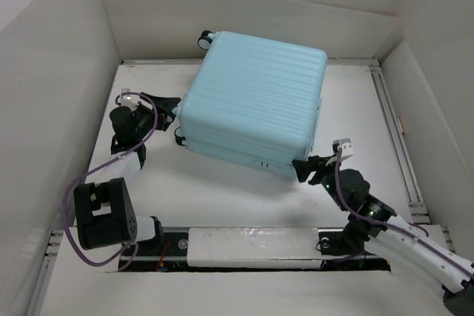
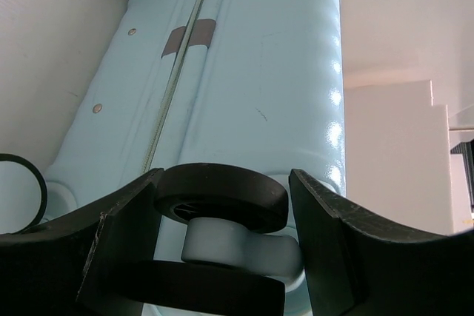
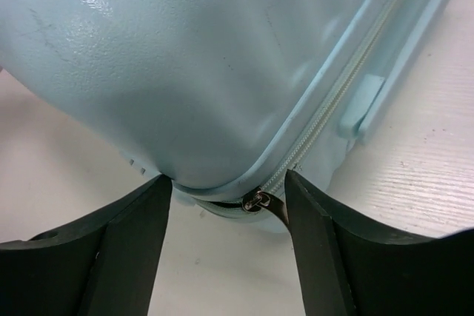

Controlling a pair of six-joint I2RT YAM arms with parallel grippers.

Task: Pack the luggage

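The light-blue ribbed luggage [image 1: 255,101] lies flat and closed in the middle of the table. My left gripper [image 1: 172,103] is at its left end, where the wheels are. In the left wrist view the gripper [image 2: 226,209] has its jaws tight around a black-and-white caster wheel [image 2: 222,194]. My right gripper [image 1: 304,166] is at the luggage's near right corner. In the right wrist view it [image 3: 228,190] is open, its jaws straddling the corner [image 3: 185,57]. The metal zipper pull [image 3: 257,200] lies between them, and its dark tab touches the right finger.
White walls box in the table [image 1: 222,197] on the left, back and right. Two more caster wheels show at the far left corner [image 1: 205,37] and the near left corner [image 1: 179,136]. A white rail [image 1: 252,246] runs along the near edge by the arm bases.
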